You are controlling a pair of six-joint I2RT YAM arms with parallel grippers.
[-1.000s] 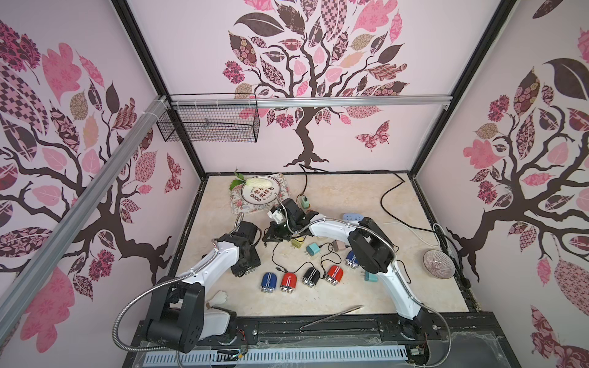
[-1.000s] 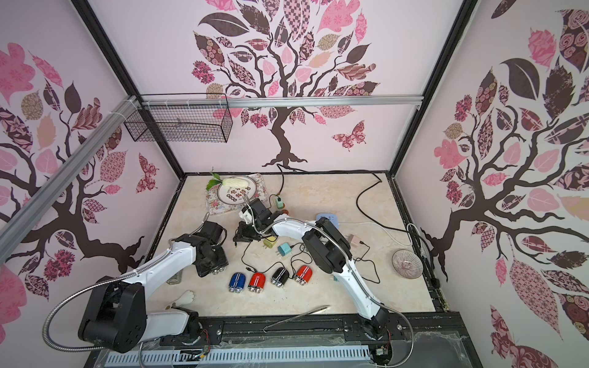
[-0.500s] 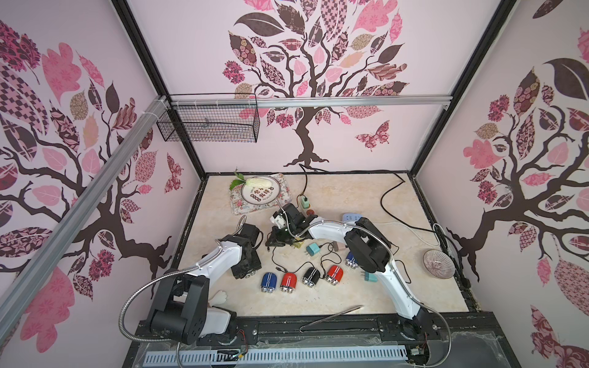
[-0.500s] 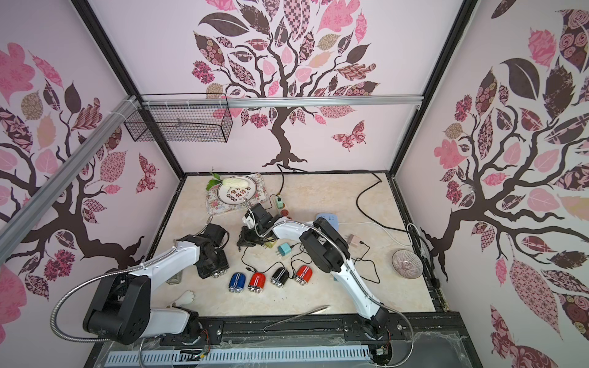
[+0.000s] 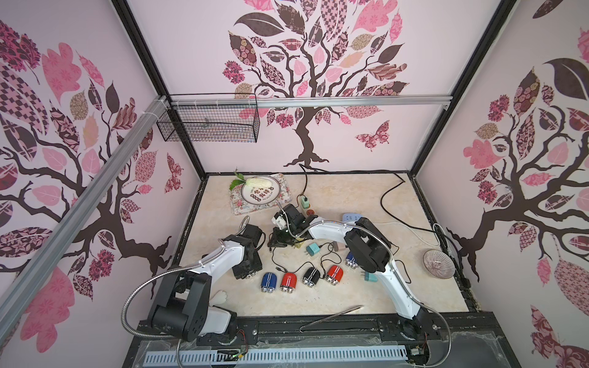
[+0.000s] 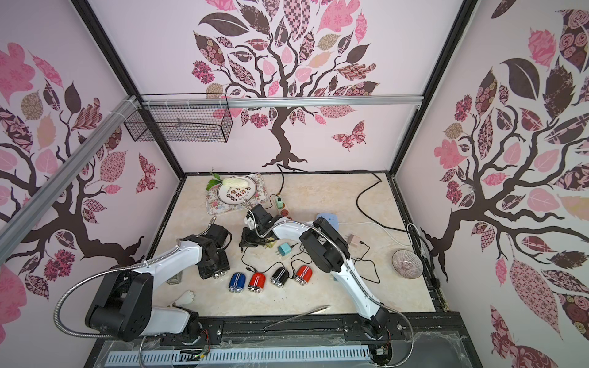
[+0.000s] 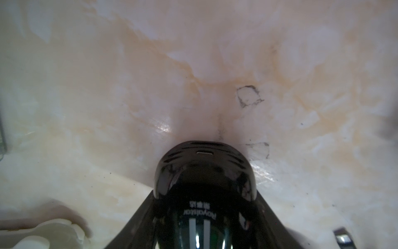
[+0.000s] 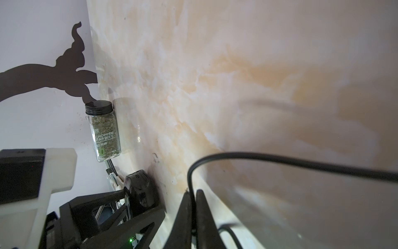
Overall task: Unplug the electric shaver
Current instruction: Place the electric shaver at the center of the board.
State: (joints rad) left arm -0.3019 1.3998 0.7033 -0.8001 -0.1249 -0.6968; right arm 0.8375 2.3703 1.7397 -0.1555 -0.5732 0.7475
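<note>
Lower centre of a top view, on table (image 5: 350, 191): 4 shavers (image 5: 288, 282) in a row. Just left: 5th shaver (image 5: 250, 274). Above row: adapter (image 5: 314, 249), cord (image 8: 280, 160). Mid-frame, left of centre: plate (image 5: 259, 196) on tray (image 5: 239, 205). Right of row, well apart: bowl (image 5: 439, 263).

The black shaver (image 7: 204, 189) is cut off by the left wrist view's edge, its head unseen. The black cable (image 8: 280, 160) leaves the right wrist view and vanishes between the fingers of the right gripper (image 8: 193, 193). In a top view the right arm (image 5: 366, 251) hides most of 1 blue shaver (image 5: 349, 258).
</note>
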